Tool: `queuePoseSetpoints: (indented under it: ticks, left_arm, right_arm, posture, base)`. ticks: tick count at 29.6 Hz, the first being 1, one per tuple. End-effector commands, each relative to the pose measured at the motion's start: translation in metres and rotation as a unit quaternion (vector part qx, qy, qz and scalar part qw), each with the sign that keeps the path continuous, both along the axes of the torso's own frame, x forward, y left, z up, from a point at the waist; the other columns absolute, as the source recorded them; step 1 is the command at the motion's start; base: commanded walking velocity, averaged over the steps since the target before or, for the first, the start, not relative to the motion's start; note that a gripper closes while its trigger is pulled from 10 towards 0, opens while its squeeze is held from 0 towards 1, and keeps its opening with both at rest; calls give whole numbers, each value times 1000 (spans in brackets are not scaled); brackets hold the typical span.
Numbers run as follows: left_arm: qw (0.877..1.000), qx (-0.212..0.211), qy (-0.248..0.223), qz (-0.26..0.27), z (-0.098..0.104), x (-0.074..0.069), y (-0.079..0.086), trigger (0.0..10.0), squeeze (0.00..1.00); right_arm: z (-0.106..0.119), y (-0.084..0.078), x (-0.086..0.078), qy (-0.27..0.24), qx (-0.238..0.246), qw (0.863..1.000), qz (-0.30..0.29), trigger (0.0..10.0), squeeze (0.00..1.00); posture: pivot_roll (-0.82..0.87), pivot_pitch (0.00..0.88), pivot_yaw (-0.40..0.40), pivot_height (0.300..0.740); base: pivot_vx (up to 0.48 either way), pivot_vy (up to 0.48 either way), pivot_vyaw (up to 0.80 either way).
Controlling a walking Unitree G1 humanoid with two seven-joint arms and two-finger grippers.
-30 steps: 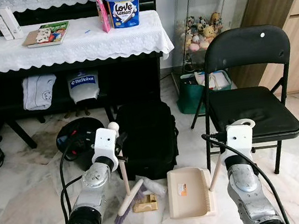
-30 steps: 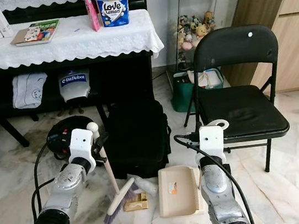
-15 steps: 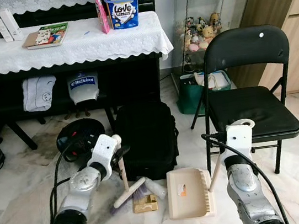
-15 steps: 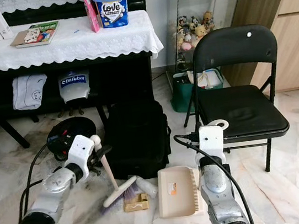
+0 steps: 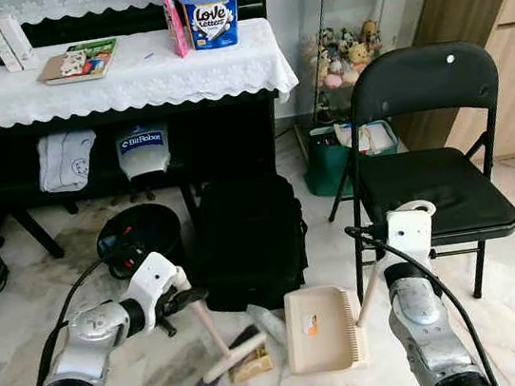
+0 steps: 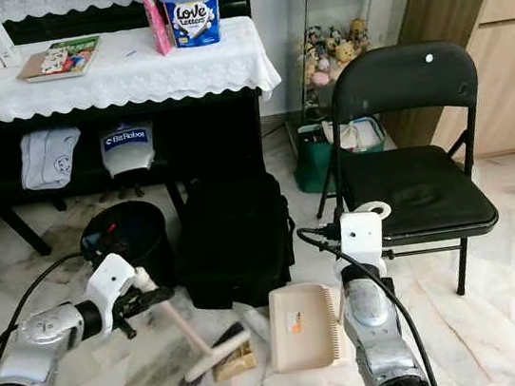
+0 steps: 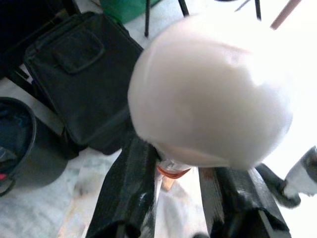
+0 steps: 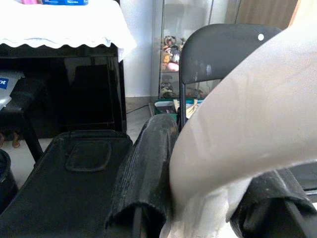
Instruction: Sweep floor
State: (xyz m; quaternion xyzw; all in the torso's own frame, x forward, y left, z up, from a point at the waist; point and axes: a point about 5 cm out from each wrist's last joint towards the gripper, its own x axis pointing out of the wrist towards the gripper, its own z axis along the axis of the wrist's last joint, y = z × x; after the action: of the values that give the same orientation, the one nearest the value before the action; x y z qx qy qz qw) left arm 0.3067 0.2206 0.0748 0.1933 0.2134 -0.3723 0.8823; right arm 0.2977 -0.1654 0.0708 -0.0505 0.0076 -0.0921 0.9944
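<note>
A hand brush with a pink handle (image 5: 209, 326) leans over the marble floor, its head (image 5: 226, 363) resting beside a brown scrap (image 5: 253, 364) and a clear plastic wrapper (image 5: 268, 324). My left gripper (image 5: 184, 299) is shut on the top of the brush handle. In the left wrist view the handle's white knob (image 7: 208, 99) sits between the black fingers (image 7: 131, 198). A beige dustpan (image 5: 322, 328) lies on the floor right of the scrap, mouth toward the brush. My right gripper (image 5: 383, 279) is shut on the dustpan handle (image 8: 237, 124).
A black bag (image 5: 250, 242) stands just behind the brush and pan. A black folding chair (image 5: 433, 178) is at the right, a black round bin (image 5: 139, 234) at the left. Behind is a table with a white lace cloth (image 5: 117, 78), and a green bag (image 5: 331, 168) by a glass cabinet.
My left gripper has swung left and lower, tipping the brush handle from upright to a lean. The brush head has slid toward the scrap. The right gripper and dustpan have barely moved.
</note>
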Motion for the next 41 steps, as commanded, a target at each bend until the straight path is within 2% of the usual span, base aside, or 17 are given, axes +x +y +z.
queuePoseSetpoints:
  ticks: [1, 4, 12, 18, 21, 22, 23, 24, 25, 27, 30, 31, 32, 34, 37, 41]
  left_arm:
    - [998, 22, 51, -4, -7, -8, 13, 10000, 0]
    - [998, 24, 58, -10, 3, -9, 20, 10000, 0]
    - [995, 33, 90, -36, 11, -17, 27, 10000, 0]
    - [993, 27, 101, -55, 20, -20, 26, 10000, 0]
    - [997, 19, 62, -36, 29, -12, 26, 10000, 0]
    - [1000, 9, 25, -13, 36, -5, 26, 10000, 0]
    - [1000, 9, 25, -13, 36, -5, 26, 10000, 0]
    - [1000, 1, -12, 9, 44, 2, 26, 10000, 0]
    - [997, -26, -56, 44, 54, 9, 28, 10000, 0]
    - [993, -52, -82, 69, 61, 13, 30, 10000, 0]
    - [987, -89, -101, 90, 68, 14, 33, 10000, 0]
    - [982, -115, -107, 102, 70, 14, 33, 10000, 0]
    - [982, -115, -107, 102, 70, 14, 33, 10000, 0]
    - [976, -146, -110, 115, 70, 13, 34, 10000, 0]
    - [977, -129, -112, 129, 61, 11, 34, 10000, 0]
    - [971, -119, -129, 165, 50, 10, 32, 10000, 0]
  right_arm:
    - [8, -3, 5, -16, -2, 1000, -2, 10000, 0]
    - [8, -2, 6, -16, -2, 1000, -1, 10000, 0]
    - [8, -2, 8, -15, 0, 1000, 1, 10000, 0]
    - [8, -2, 9, -14, 0, 1000, 2, 10000, 0]
    - [8, -3, 9, -14, 0, 1000, 2, 10000, 0]
    - [8, -3, 9, -15, 0, 1000, 2, 10000, 0]
    - [8, -3, 9, -15, 0, 1000, 2, 10000, 0]
    - [9, -3, 9, -16, 0, 1000, 2, 10000, 0]
    - [9, -3, 9, -17, 0, 1000, 2, 10000, 0]
    - [9, -3, 9, -17, 0, 1000, 2, 10000, 0]
    - [10, -1, 10, -19, 1, 1000, 5, 10000, 0]
    - [10, 0, 10, -22, 2, 1000, 8, 10000, 0]
    - [10, 0, 10, -22, 2, 1000, 8, 10000, 0]
    - [11, 0, 10, -23, 4, 1000, 9, 10000, 0]
    - [11, 2, 10, -24, 6, 1000, 14, 10000, 0]
    - [11, 3, 10, -26, 10, 999, 18, 10000, 0]
  posture:
    - [12, 30, 9, 740]
    - [15, 22, 9, 740]
    - [21, 22, 5, 740]
    - [21, 27, 0, 740]
    - [20, 28, -2, 740]
    - [20, 29, -2, 740]
    - [20, 29, -2, 740]
    - [20, 29, -2, 740]
    - [20, 29, -2, 740]
    - [20, 29, -2, 740]
    - [20, 29, -2, 740]
    - [22, 37, -7, 740]
    - [22, 37, -7, 740]
    - [18, 40, -8, 740]
    - [18, 40, -8, 740]
    - [17, 44, -7, 740]
  base:
    - [0, 0, 0]
    - [0, 0, 0]
    - [0, 0, 0]
    - [0, 0, 0]
    - [0, 0, 0]
    - [0, 0, 0]
    - [0, 0, 0]
    - [0, 0, 0]
    - [0, 0, 0]
    - [0, 0, 0]
    - [0, 0, 0]
    - [0, 0, 0]
    - [0, 0, 0]
    - [0, 0, 0]
    - [0, 0, 0]
    - [0, 0, 0]
